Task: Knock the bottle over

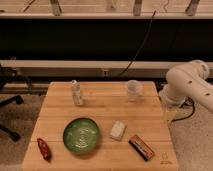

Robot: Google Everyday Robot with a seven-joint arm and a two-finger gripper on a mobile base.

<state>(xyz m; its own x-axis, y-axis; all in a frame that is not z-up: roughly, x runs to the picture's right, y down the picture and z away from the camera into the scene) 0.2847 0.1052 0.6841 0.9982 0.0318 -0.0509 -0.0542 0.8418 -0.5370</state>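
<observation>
The bottle [76, 93] is small, slim and clear with a whitish cap. It stands upright on the wooden table [100, 107], near the back left. My white arm [189, 84] shows, bent beside the table's right edge, well to the right of the bottle. My gripper is partly in view, below the wrist at the table's right edge.
A translucent plastic cup [133, 90] stands at the back right of the table. A green bowl [81, 135] sits at front centre, with a white packet [118, 130] and a dark snack bar [141, 147] to its right. A red packet [44, 149] lies at front left. An office chair base [9, 117] is at the left.
</observation>
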